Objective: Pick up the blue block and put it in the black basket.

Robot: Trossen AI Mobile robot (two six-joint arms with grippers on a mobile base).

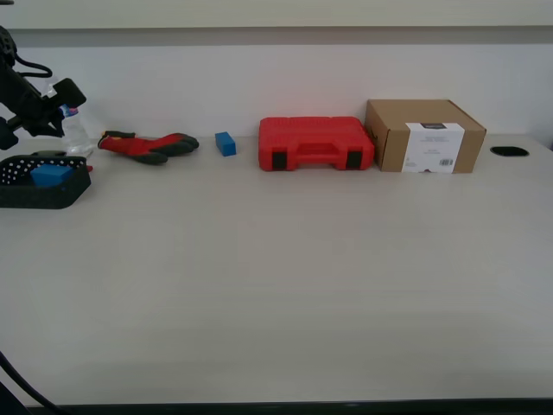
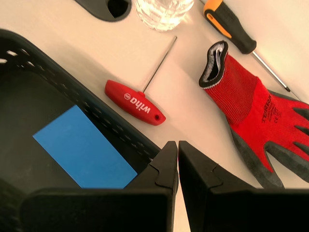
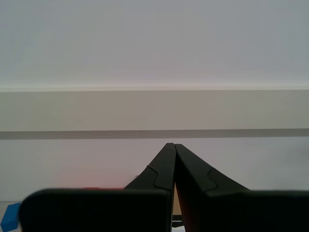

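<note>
So my first gripper (image 2: 176, 145) has its jaws pinched together on nothing, hanging over the rim of the low black perforated plastic basket (image 2: 113, 126). The flat bright blue rectangular block (image 2: 84, 149) lies inside that basket, just beside the fingertips and lower down. Past the rim on the pale table (image 2: 183, 82) there's a red T-handle hex key (image 2: 137, 105), then a red and grey work glove (image 2: 253, 113). My second gripper (image 3: 174, 145) is closed too, facing a blank wall.
</note>
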